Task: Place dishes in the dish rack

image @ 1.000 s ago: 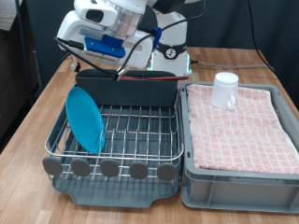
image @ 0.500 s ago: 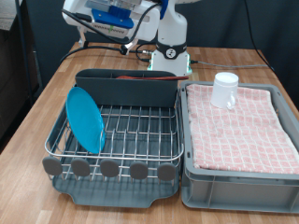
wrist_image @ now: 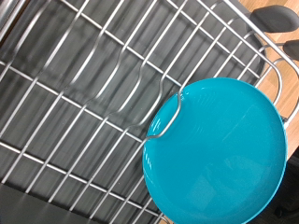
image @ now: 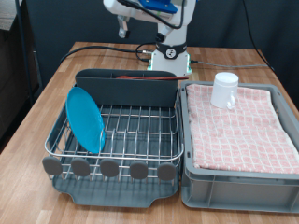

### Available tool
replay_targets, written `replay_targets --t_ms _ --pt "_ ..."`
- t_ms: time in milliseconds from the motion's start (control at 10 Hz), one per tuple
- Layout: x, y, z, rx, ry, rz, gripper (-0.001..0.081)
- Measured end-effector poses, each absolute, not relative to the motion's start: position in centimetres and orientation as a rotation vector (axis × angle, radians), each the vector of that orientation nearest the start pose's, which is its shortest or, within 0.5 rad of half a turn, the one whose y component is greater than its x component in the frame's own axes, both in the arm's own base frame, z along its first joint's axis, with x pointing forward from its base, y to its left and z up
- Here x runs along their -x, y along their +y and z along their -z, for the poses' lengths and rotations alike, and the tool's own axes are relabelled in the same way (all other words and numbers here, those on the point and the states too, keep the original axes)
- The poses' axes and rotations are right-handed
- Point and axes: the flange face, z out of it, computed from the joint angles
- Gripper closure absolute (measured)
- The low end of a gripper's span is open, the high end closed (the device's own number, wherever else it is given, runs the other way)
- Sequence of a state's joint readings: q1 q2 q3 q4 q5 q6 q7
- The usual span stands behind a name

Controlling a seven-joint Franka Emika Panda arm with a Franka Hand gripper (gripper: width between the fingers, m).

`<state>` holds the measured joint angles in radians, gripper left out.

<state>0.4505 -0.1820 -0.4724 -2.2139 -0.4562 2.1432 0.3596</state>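
The light-blue plate (image: 85,119) stands on edge in the left slots of the dish rack (image: 131,131). It also shows in the wrist view (wrist_image: 218,151), leaning on a wire loop of the rack's grid (wrist_image: 84,103). The white mug (image: 224,90) stands upside down on the pink checked cloth in the grey tub. A thin dark-brown strip (image: 140,80) lies in the rack's back compartment; I cannot tell if it is the spoon. My gripper (image: 121,28) hangs high at the exterior view's top, well above the rack's back, holding nothing that shows. Its fingers do not show in the wrist view.
The grey tub with the pink checked cloth (image: 239,131) sits against the rack on the exterior view's right. The robot base (image: 170,51) and black cables stand behind the rack. Bare wooden table (image: 37,103) lies to the exterior view's left.
The arm has risen and swung towards the exterior view's top right, away from the rack's back compartment. Plate and mug have not moved.
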Motion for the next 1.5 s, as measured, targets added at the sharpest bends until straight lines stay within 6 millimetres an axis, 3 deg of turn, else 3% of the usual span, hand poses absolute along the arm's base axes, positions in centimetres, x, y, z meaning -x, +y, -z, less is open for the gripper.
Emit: replay_targets --t_ms 300,1000,1500 --pt "-50.3 -3.0 -45.5 3.408 0.284 0.163 0.0004" --pt "-47.4 9.3 -45.1 3.198 0.484 0.133 0.0004" --pt "-43.7 16.3 -44.6 3.224 0.437 0.108 0.0004"
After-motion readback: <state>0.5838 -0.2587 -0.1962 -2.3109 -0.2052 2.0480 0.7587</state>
